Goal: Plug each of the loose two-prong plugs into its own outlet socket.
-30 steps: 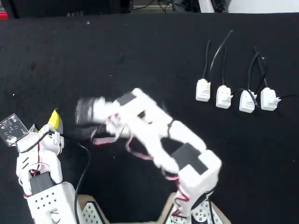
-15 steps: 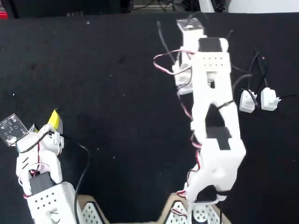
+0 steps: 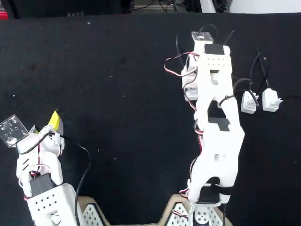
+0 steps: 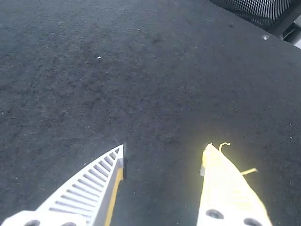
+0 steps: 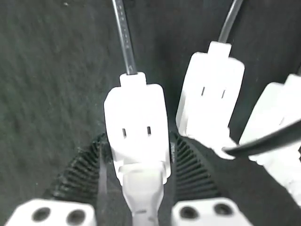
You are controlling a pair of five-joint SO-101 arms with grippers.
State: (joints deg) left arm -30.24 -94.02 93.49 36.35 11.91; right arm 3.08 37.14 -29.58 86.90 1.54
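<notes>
Right arm (image 3: 214,108) stretched long across the black table (image 3: 94,66), lying over the row of white sockets on the right side; two end sockets (image 3: 270,100) peek out just beside it, cords looping away. From the wrist, the right gripper (image 5: 137,146) sits around the near end of one socket (image 5: 136,117), and a white plug (image 5: 141,193) butts right up against that socket, in line with it; whether the gripper is actually pinching the plug, I cannot tell. A black cord (image 5: 123,42) runs off the socket's far end; the next socket (image 5: 214,94) lies just beside, apart from the first. Over on the other side, the left gripper (image 4: 164,150) hangs above the table, wide open, nothing in it; white finger (image 4: 89,193) and yellow finger (image 4: 225,188) well apart.
</notes>
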